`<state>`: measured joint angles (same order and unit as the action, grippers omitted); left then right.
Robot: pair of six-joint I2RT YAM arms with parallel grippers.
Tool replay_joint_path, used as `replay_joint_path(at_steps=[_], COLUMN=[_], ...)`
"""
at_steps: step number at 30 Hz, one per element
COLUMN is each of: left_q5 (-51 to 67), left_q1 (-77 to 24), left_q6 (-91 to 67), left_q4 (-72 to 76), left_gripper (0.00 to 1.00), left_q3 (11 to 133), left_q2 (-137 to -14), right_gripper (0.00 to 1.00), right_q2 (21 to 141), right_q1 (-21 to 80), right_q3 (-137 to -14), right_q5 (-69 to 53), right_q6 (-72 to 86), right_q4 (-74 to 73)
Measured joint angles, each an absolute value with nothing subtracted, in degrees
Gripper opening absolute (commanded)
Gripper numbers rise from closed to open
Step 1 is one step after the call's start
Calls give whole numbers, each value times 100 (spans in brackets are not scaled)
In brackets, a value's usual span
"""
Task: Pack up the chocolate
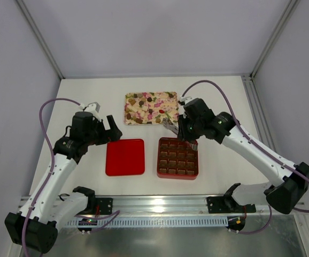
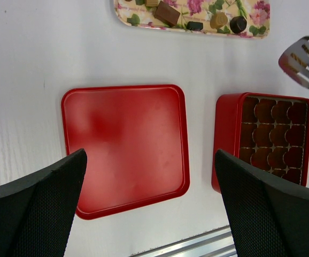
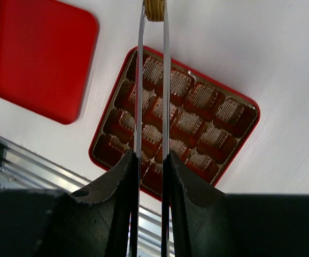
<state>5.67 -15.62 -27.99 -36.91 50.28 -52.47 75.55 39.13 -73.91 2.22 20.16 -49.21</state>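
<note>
Chocolate pieces [image 1: 144, 101] lie scattered on the floral tray [image 1: 151, 119] at the back; several also show in the left wrist view, among them a brown square [image 2: 167, 13]. My right gripper [image 3: 150, 155] is shut on metal tongs [image 3: 152, 80]. The tongs' tips pinch a tan chocolate [image 3: 154, 9] just beyond the far edge of the red box [image 3: 253, 110]. The cells of the box's brown grid [image 3: 197, 96] show only ribbed bottoms. My left gripper [image 2: 150, 158] hangs open over the far edge of the red lid [image 2: 125, 144], holding nothing.
The red lid [image 1: 125, 157] lies flat left of the box [image 1: 177, 158]. The tongs' slotted end [image 2: 304, 60] shows at the right of the left wrist view. An aluminium rail [image 1: 160, 203] runs along the table's near edge. White walls enclose the table.
</note>
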Motion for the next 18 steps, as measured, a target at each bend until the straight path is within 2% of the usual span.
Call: replay_joint_path(at_steps=[5,18], left_q5=[567,565], left_q1=[-1562,-1562], left_q6=[-2799,-2797], left_q4=[-3691,-3695], left_gripper=[100,100], left_q3=[5028,5028], left_q2=[-5249,-5249], right_gripper=[18,19], right_q2=[7087,7050], right_q1=[4324,4779], right_q3=[-6807,-6298], right_q5=[235,338], right_q6=[2209,2491], right_q4=[-4939,-4910])
